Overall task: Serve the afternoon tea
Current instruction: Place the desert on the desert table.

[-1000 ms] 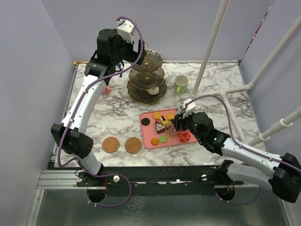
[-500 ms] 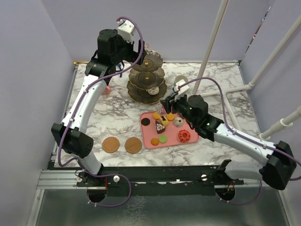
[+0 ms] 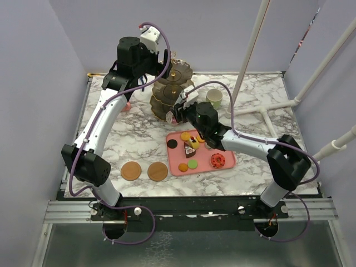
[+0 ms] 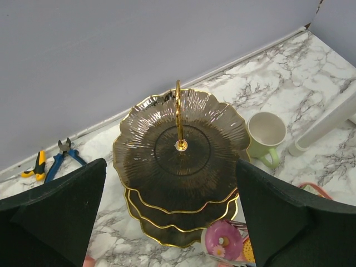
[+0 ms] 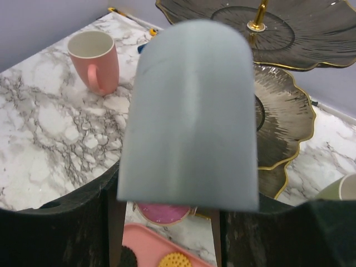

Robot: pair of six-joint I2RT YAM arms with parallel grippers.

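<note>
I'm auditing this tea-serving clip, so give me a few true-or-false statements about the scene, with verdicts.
1. The top tier of the stand is bare. True.
2. The left gripper has its jaws shut. False: they are wide open above the stand.
3. Both brown coasters carry mugs. False: both are bare.
4. The pink mug stands upright on the marble table. True.
5. A red donut lies on the pink tray. True.
6. The pale-green mug lies tipped over on the pink tray. False: it stands upright on the table beside the stand.
</note>
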